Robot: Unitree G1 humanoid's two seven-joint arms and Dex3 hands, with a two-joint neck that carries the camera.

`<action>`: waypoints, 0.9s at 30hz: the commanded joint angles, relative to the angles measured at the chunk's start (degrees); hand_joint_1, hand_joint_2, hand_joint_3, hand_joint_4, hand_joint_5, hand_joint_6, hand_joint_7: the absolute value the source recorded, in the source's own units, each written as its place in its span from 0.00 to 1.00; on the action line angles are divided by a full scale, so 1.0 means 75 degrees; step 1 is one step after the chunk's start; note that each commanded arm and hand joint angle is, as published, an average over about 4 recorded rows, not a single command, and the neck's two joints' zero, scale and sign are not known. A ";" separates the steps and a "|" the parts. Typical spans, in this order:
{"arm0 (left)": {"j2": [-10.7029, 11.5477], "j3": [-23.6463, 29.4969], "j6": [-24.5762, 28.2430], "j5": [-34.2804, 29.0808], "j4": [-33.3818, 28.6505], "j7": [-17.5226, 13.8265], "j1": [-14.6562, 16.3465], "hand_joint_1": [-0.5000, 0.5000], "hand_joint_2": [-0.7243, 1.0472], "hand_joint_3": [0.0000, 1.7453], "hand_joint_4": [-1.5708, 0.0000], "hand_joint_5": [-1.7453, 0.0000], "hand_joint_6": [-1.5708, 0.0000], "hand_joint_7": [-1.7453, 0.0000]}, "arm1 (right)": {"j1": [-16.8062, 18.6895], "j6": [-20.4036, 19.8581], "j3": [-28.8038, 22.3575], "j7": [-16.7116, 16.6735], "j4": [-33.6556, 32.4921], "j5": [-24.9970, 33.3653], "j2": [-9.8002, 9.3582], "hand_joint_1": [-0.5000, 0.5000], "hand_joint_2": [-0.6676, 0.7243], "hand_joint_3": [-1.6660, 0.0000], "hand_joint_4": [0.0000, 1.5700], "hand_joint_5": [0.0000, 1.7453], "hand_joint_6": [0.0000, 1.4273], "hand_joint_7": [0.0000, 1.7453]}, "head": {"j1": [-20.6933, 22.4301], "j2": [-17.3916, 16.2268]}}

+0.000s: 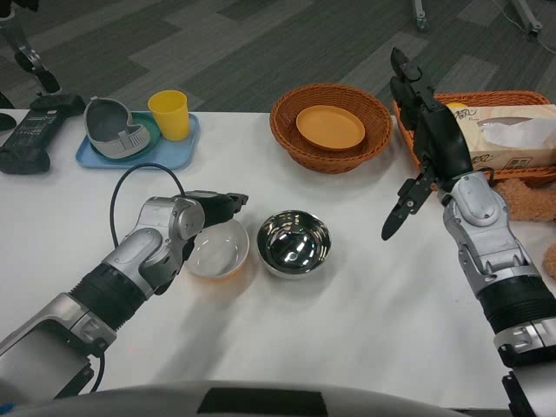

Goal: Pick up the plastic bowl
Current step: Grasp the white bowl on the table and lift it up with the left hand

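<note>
The plastic bowl (pixel 217 250), white inside with an orange edge showing at its underside, sits on the white table (pixel 347 330) toward the robot's left, just beside a shiny metal bowl (pixel 294 243) that stands to its right, the two rims close or perhaps touching. The left robot hand (pixel 215 208) lies at the bowl's far rim, its dark fingers reaching out over the edge; whether they are pinched on the rim or only resting against it cannot be told from this view, since the forearm hides the underside. The bowl looks flat on the table, so the step in hand seems to be the reach and grasp, with the lift not yet done. The next move probably calls for a firm pinch on the thin rim and a straight rise, kept clear of the metal bowl so it is not nudged. The right robot hand (pixel 426 122) is raised well apart over the right side, fingers spread and holding nothing. Further back stand a wicker basket (pixel 330 126) holding an orange plate (pixel 330 127), a blue tray (pixel 139 143) with a yellow cup (pixel 169 115), and a tissue box (pixel 508 135) at the right.
</note>
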 commanded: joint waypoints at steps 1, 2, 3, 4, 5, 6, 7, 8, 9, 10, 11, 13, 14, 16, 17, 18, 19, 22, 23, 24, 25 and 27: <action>-0.0126 0.0078 -0.0064 0.0044 0.0384 0.0193 -0.0131 0.00 0.05 0.00 1.00 1.00 1.00 0.98 | 0.0126 -0.0203 -0.0092 -0.0020 0.0074 0.0102 -0.0030 0.04 1.00 1.00 0.00 0.00 0.00 0.00 | -0.0016 -0.0011; -0.0153 0.0095 -0.0081 0.0041 0.0472 0.0243 -0.0154 0.00 0.05 0.00 1.00 1.00 1.00 0.99 | 0.0126 -0.0212 -0.0089 -0.0020 0.0095 0.0113 -0.0030 0.04 1.00 1.00 0.00 0.00 0.00 0.00 | -0.0020 -0.0016; -0.0179 0.0113 -0.0099 0.0038 0.0560 0.0293 -0.0177 0.00 0.05 0.00 1.00 1.00 1.00 1.00 | 0.0126 -0.0221 -0.0086 -0.0020 0.0115 0.0125 -0.0030 0.04 1.00 1.00 0.00 0.00 0.00 0.00 | -0.0020 -0.0020; -0.0197 0.0128 -0.0111 0.0029 0.0619 0.0328 -0.0192 0.00 0.05 0.00 1.00 1.00 1.00 1.00 | 0.0126 -0.0224 -0.0086 -0.0020 0.0130 0.0128 -0.0030 0.04 1.00 1.00 0.00 0.00 0.00 0.00 | -0.0022 -0.0024; -0.0214 0.0142 -0.0122 0.0021 0.0677 0.0363 -0.0207 0.00 0.05 0.00 1.00 1.00 1.00 1.00 | 0.0126 -0.0227 -0.0086 -0.0020 0.0144 0.0131 -0.0030 0.04 1.00 1.00 0.00 0.00 0.00 0.00 | -0.0023 -0.0023; -0.0220 0.0145 -0.0143 0.0003 0.0713 0.0398 -0.0213 0.00 0.05 0.00 1.00 1.00 1.00 1.00 | 0.0126 -0.0227 -0.0086 -0.0020 0.0150 0.0131 -0.0027 0.04 1.00 1.00 0.00 0.00 0.00 0.00 | -0.0017 -0.0033; -0.0226 0.0148 -0.0163 -0.0015 0.0748 0.0433 -0.0219 0.00 0.05 0.00 1.00 1.00 1.00 1.00 | 0.0126 -0.0227 -0.0086 -0.0020 0.0156 0.0131 -0.0024 0.04 1.00 1.00 0.00 0.00 0.00 0.00 | -0.0015 -0.0038; -0.0238 0.0148 -0.0184 -0.0029 0.0786 0.0457 -0.0221 0.00 0.05 0.00 1.00 1.00 1.00 1.00 | 0.0126 -0.0227 -0.0086 -0.0020 0.0159 0.0131 -0.0021 0.04 1.00 1.00 0.00 0.00 0.00 0.00 | -0.0010 -0.0048; -0.0255 0.0142 -0.0207 -0.0047 0.0838 0.0492 -0.0224 0.00 0.05 0.00 1.00 1.00 1.00 1.00 | 0.0126 -0.0227 -0.0086 -0.0020 0.0168 0.0131 -0.0018 0.04 1.00 1.00 0.00 0.00 0.00 0.00 | -0.0006 -0.0056; -0.0270 0.0136 -0.0216 -0.0053 0.0874 0.0507 -0.0224 0.00 0.05 0.00 1.00 1.00 1.00 1.00 | 0.0126 -0.0227 -0.0086 -0.0020 0.0174 0.0131 -0.0018 0.04 1.00 1.00 0.00 0.00 0.00 0.00 | -0.0002 -0.0056; -0.0293 0.0125 -0.0240 -0.0067 0.0923 0.0536 -0.0224 0.00 0.05 0.00 1.00 1.00 1.00 1.00 | 0.0126 -0.0227 -0.0083 -0.0020 0.0185 0.0131 -0.0018 0.04 1.00 1.00 0.00 0.00 0.00 0.00 | 0.0002 -0.0061; -0.0326 0.0092 -0.0275 -0.0094 0.0970 0.0594 -0.0230 0.00 0.08 0.00 1.00 1.00 1.00 1.00 | 0.0126 -0.0227 -0.0074 -0.0020 0.0206 0.0134 -0.0018 0.04 1.00 1.00 0.00 0.00 0.00 0.00 | 0.0006 -0.0062; -0.0343 0.0072 -0.0292 -0.0108 0.0988 0.0627 -0.0236 0.00 0.09 0.00 1.00 1.00 1.00 1.00 | 0.0126 -0.0227 -0.0068 -0.0020 0.0215 0.0137 -0.0018 0.04 1.00 1.00 0.00 0.00 0.00 0.00 | 0.0017 -0.0066; -0.0370 0.0022 -0.0298 -0.0132 0.1005 0.0679 -0.0254 0.00 0.10 0.00 1.00 1.00 1.00 1.00 | 0.0126 -0.0227 -0.0063 -0.0020 0.0223 0.0143 -0.0018 0.04 1.00 1.00 0.00 0.00 0.00 0.00 | 0.0032 -0.0064; -0.0378 0.0002 -0.0298 -0.0144 0.1017 0.0697 -0.0260 0.00 0.10 0.00 1.00 1.00 1.00 0.99 | 0.0126 -0.0227 -0.0063 -0.0020 0.0226 0.0143 -0.0018 0.04 1.00 1.00 0.00 0.00 0.00 0.00 | 0.0038 -0.0062; -0.0393 -0.0028 -0.0301 -0.0164 0.1038 0.0744 -0.0271 0.00 0.10 0.00 1.00 1.00 1.00 0.98 | 0.0126 -0.0227 -0.0063 -0.0020 0.0229 0.0143 -0.0018 0.04 1.00 1.00 0.00 0.00 0.00 0.00 | 0.0025 -0.0048; -0.0408 -0.0057 -0.0304 -0.0185 0.1058 0.0791 -0.0283 0.00 0.10 0.00 1.00 1.00 1.00 0.98 | 0.0126 -0.0227 -0.0063 -0.0020 0.0232 0.0143 -0.0018 0.04 1.00 1.00 0.00 0.00 0.00 0.00 | 0.0021 -0.0039; -0.0449 -0.0089 -0.0322 -0.0228 0.1129 0.0911 -0.0324 0.00 0.10 0.00 1.00 1.00 1.00 1.00 | 0.0126 -0.0227 -0.0063 -0.0020 0.0232 0.0149 -0.0018 0.04 1.00 1.00 0.00 0.00 0.00 0.00 | 0.0017 -0.0031; -0.0460 -0.0095 -0.0327 -0.0243 0.1158 0.0943 -0.0342 0.00 0.10 0.00 1.00 1.00 1.00 1.00 | 0.0126 -0.0229 -0.0063 -0.0020 0.0229 0.0151 -0.0018 0.04 1.00 1.00 0.00 0.00 0.00 0.00 | 0.0014 -0.0029; -0.0466 -0.0098 -0.0333 -0.0255 0.1175 0.0961 -0.0353 0.00 0.10 0.00 1.00 1.00 1.00 1.00 | 0.0126 -0.0232 -0.0063 -0.0020 0.0226 0.0154 -0.0018 0.04 1.00 1.00 0.00 0.00 0.00 0.00 | 0.0012 -0.0032; -0.0469 -0.0098 -0.0333 -0.0258 0.1184 0.0972 -0.0362 0.00 0.10 0.00 1.00 1.00 1.00 1.00 | 0.0132 -0.0238 -0.0063 -0.0020 0.0226 0.0157 -0.0018 0.04 1.00 1.00 0.00 0.00 0.00 0.00 | 0.0010 -0.0031; -0.0475 -0.0098 -0.0333 -0.0261 0.1193 0.0987 -0.0374 0.00 0.10 0.00 1.00 1.00 1.00 1.00 | 0.0144 -0.0247 -0.0063 -0.0020 0.0229 0.0163 -0.0018 0.04 1.00 1.00 0.00 0.00 0.00 0.00 | 0.0010 -0.0029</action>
